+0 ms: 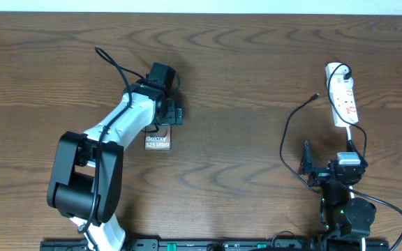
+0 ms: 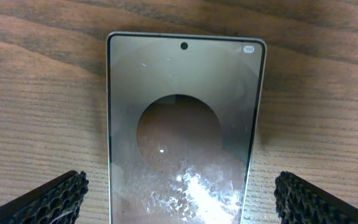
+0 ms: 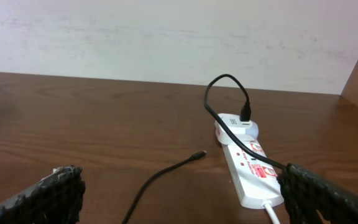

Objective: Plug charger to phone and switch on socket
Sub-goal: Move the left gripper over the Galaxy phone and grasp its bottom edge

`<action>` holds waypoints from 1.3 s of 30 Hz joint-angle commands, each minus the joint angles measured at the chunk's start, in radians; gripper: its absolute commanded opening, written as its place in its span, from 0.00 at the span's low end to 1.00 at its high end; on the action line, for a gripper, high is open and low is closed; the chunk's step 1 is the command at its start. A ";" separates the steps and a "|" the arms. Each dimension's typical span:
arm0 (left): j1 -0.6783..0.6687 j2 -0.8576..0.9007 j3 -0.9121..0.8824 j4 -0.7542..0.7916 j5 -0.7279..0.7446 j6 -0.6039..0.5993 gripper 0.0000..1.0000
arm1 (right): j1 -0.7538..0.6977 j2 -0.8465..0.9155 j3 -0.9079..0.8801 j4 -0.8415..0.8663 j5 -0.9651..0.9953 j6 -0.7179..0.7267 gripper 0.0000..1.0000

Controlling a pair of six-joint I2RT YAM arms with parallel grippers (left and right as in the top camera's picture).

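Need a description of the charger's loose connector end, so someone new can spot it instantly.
At the right side of the wooden table lies a white socket strip, a black plug in its far end. Just left of the strip, on bare wood, the thin black charger cable ends in a small connector tip. The strip's own cord is white.

Seemingly a robotics lab bench; the left arm at lower left and the right arm at lower right rise from a black rail along the bottom edge of a wood-grain table; a plain pale wall runs behind.
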State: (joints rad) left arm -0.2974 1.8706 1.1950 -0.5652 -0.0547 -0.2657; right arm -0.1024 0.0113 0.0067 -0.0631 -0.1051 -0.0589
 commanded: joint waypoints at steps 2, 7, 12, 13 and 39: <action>0.002 0.008 -0.011 0.018 0.002 -0.009 0.98 | 0.006 -0.005 -0.002 -0.002 -0.006 -0.002 0.99; 0.002 0.019 -0.012 0.022 0.002 -0.009 0.98 | 0.006 -0.005 -0.002 -0.003 -0.006 -0.002 0.99; 0.002 0.054 -0.012 0.026 0.002 -0.009 0.98 | 0.006 -0.005 -0.002 -0.002 -0.006 -0.002 0.99; 0.002 0.066 -0.012 0.027 0.002 -0.009 0.98 | 0.006 -0.005 -0.002 -0.002 -0.006 -0.002 0.99; 0.005 0.118 -0.012 -0.035 0.002 0.029 0.98 | 0.006 -0.005 -0.002 -0.002 -0.006 -0.002 0.99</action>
State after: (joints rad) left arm -0.2974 1.9377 1.2015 -0.5762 -0.0307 -0.2642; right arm -0.1024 0.0113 0.0071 -0.0631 -0.1051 -0.0593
